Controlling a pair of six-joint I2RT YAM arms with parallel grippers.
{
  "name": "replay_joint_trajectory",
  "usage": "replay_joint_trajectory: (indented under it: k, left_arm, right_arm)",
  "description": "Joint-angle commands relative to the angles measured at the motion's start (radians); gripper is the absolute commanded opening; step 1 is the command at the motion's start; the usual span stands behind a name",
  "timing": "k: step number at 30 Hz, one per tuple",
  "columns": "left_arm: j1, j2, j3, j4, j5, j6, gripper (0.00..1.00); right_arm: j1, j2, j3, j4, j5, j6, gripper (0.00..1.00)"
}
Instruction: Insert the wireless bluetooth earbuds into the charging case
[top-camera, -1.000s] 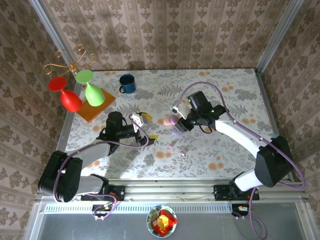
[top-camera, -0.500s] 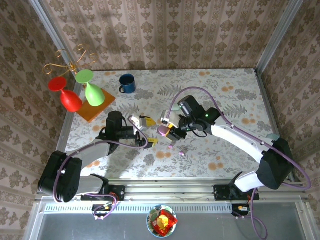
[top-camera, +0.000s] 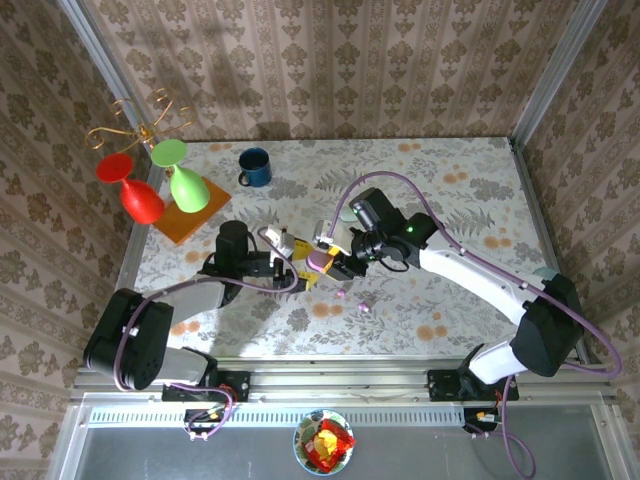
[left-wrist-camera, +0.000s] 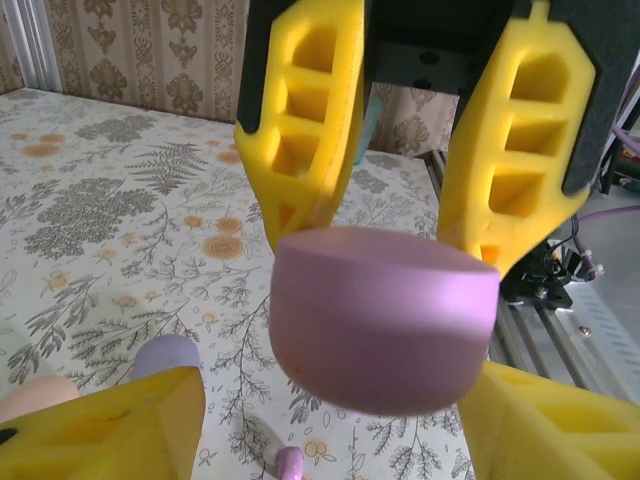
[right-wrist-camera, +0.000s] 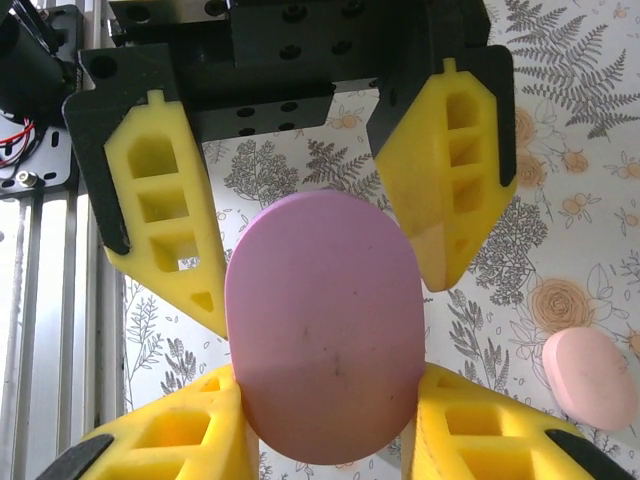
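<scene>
A purple pebble-shaped charging case (top-camera: 318, 260) hangs above the table's middle with its lid closed. My right gripper (top-camera: 335, 262) is shut on it, and both its yellow fingers press the case's sides (right-wrist-camera: 325, 390). Facing it, my left gripper (top-camera: 297, 262) straddles the same case (left-wrist-camera: 385, 320), still open with a gap beside its left finger (left-wrist-camera: 120, 425). Two tiny purple earbuds (top-camera: 341, 293) (top-camera: 363, 308) lie on the tablecloth just below the case. One earbud (left-wrist-camera: 290, 462) shows under the case.
A pink case (right-wrist-camera: 590, 375) lies on the cloth near the grippers, and a lavender one (left-wrist-camera: 165, 352) sits beside my left finger. At the back left stand a blue mug (top-camera: 254, 167), red (top-camera: 135, 192) and green (top-camera: 186, 180) glasses and a wooden board (top-camera: 190, 218).
My right gripper carried the purple case leftward to the left gripper. The left jaws narrowed from wide open to straddling the case.
</scene>
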Motion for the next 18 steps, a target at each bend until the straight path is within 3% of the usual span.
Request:
replay_joint_trajectory:
  k: [1,6,18]
  left_arm:
    - [-0.004,0.015,0.015,0.104,0.052,-0.07,0.68]
    - [-0.004,0.007,0.013,0.094,0.056,-0.049,0.68]
    - [-0.004,-0.011,0.025,-0.009,0.042,0.028,0.58]
  right_arm:
    - [0.007,0.022,0.036,-0.019,-0.032,-0.025,0.35]
    - [0.008,0.033,0.042,-0.023,-0.016,-0.029,0.34]
    - [0.007,0.037,0.051,-0.017,-0.03,-0.031,0.34]
